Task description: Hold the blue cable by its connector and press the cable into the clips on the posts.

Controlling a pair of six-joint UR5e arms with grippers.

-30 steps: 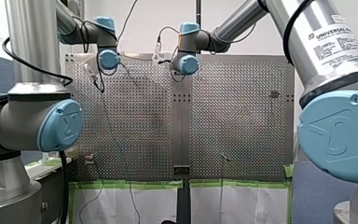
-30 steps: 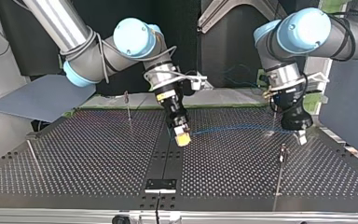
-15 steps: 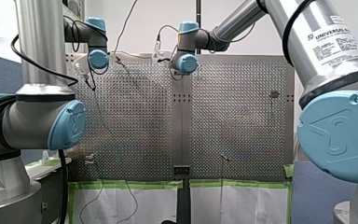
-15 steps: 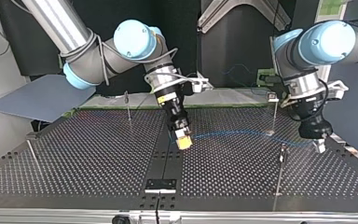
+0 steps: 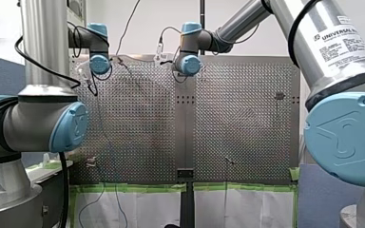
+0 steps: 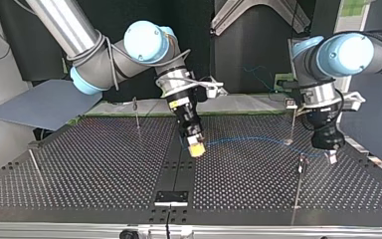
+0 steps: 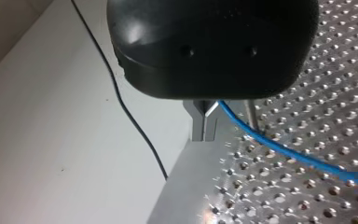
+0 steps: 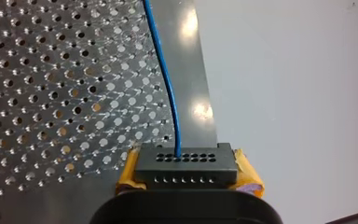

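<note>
My right hand is clamped shut on the black connector. Its yellow pads press against both ends of the block, as the right wrist view shows plainly. The blue cable leaves the middle of the connector's face and runs straight ahead over the perforated surface.

In the top view this hand hangs tilted over the dark centre strip of the surface, with the connector low above it. From there the cable stretches toward that view's right in a shallow arc close over the holes. It passes the foot of the far post and goes on to my left hand.

My left hand sits near the surface's edge, just beside the top of the near post. In the left wrist view its metal fingers are drawn together with only a thin slit between them. The cable comes out right at them, so it looks pinched there, though the black body of the hand hides the exact grip. From the fingers the cable slopes down over the surface.

A third post stands well apart, at the top view's left.
</note>
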